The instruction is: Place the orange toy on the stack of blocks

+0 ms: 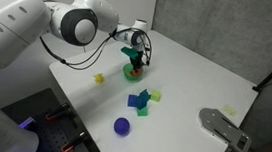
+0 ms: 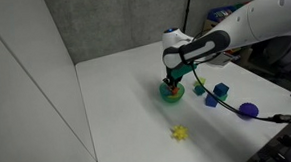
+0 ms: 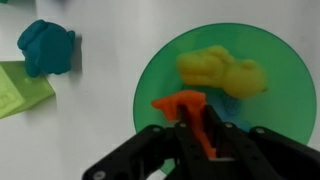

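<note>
Robotiq gripper [image 3: 200, 130] points straight down over the green bowl [image 3: 288, 108], its black fingers narrowed onto the orange toy [image 3: 178, 102] — the toy hangs just over the bowl's inside, next to a yellow toy [image 3: 222, 72] lying there; whether it touches the bowl cannot be told. Behind it the white Franka arm [image 1: 20, 30] reaches across the table with its elbow bent and its wrist turned downward. A white table [image 1: 201, 77] carries everything, with a grey wall [image 2: 112, 23] at its back. On the tabletop lie a grey object [image 1: 224, 127], the purple ball [image 1: 122, 126], the stack of blocks [image 1: 144, 99] — blue and green cubes, near the bowl yet apart from it — and a small yellow block [image 1: 100, 79].
</note>
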